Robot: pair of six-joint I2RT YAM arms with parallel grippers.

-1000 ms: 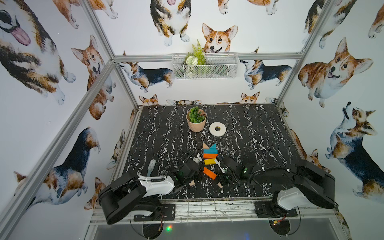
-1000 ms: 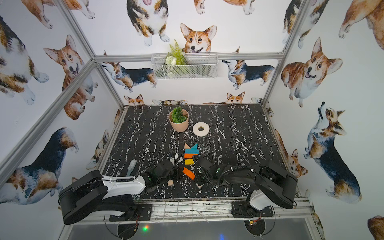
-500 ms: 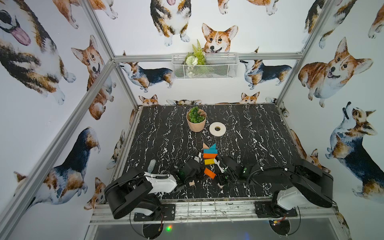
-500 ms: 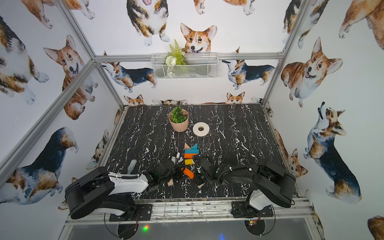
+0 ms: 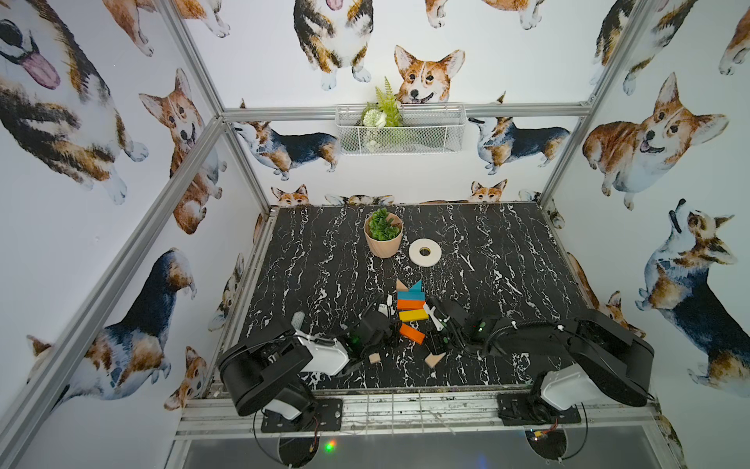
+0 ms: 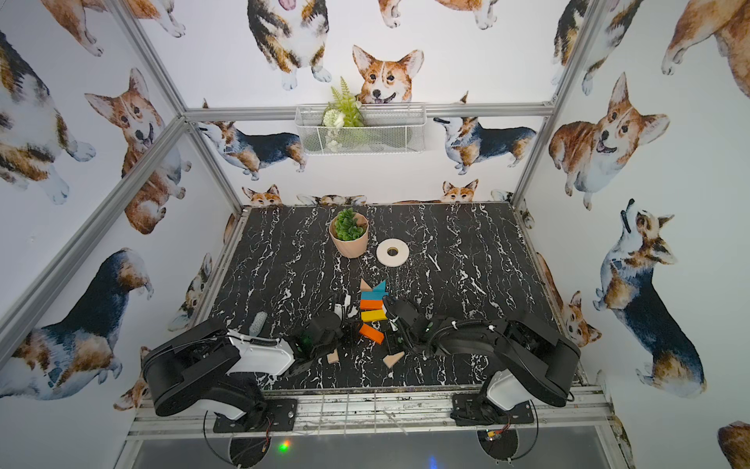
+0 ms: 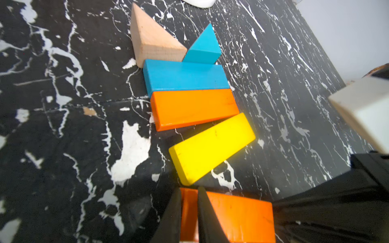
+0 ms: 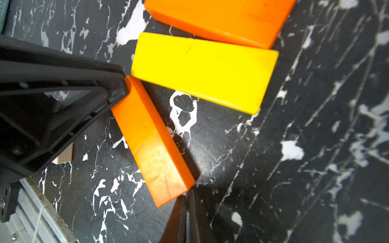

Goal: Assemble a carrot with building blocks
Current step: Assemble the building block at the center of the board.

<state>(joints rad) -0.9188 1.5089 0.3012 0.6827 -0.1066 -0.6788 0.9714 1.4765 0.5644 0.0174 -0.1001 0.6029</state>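
The carrot lies flat in both top views: wood triangle (image 7: 151,40), blue triangle (image 7: 205,48), blue bar (image 5: 410,295), orange bar (image 5: 410,304) and yellow bar (image 5: 413,315), which sits skewed. A loose second orange bar (image 5: 412,333) lies slanted below the yellow one. My left gripper (image 7: 189,191) touches one end of it with its jaws drawn to a slit, gripping nothing. My right gripper (image 8: 186,197) is shut and empty at the bar's other end (image 8: 168,185). Two plain-wood blocks (image 5: 374,358) (image 5: 434,359) lie nearer the front edge.
A potted green plant (image 5: 383,235) and a white tape roll (image 5: 425,252) stand farther back on the black marble table (image 5: 324,260). A wire basket (image 5: 399,129) hangs on the back wall. The metal front rail (image 5: 406,406) carries both arm bases.
My left arm has reached in towards the loose orange bar and its jaws have narrowed. The right arm has hardly moved and stays shut.
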